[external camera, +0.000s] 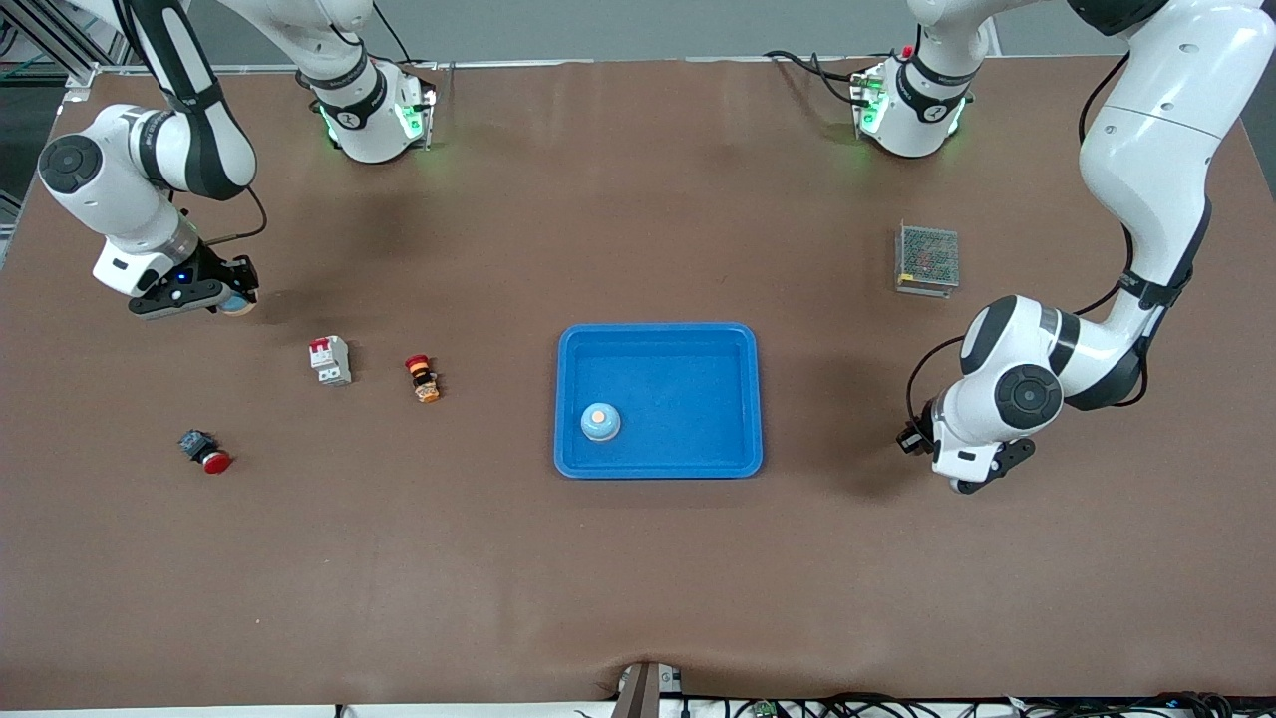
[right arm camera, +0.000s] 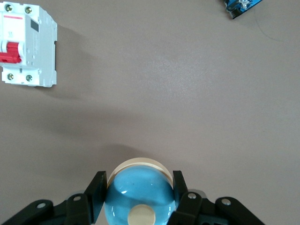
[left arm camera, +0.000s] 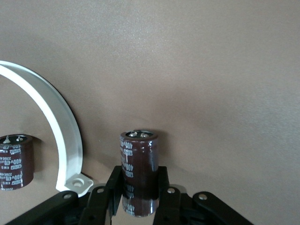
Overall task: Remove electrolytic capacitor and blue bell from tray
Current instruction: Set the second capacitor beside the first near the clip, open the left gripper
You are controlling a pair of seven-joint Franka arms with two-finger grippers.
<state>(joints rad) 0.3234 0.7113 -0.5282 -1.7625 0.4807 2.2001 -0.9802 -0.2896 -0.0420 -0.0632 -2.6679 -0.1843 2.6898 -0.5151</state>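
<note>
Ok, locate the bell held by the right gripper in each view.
Front view: the blue bell peeks out under the right gripper, over bare table toward the right arm's end.
Right wrist view: the blue bell is in the foreground, clamped in the right gripper.
Left wrist view: not in it.
Shared landmark: the white circuit breaker, seen in the front and right wrist views.

The right tool (right arm camera: 139,194) grips a blue domed bell (right arm camera: 139,197) above the brown worktop (right arm camera: 178,93); a white circuit breaker (right arm camera: 27,44) lies nearby.
</note>
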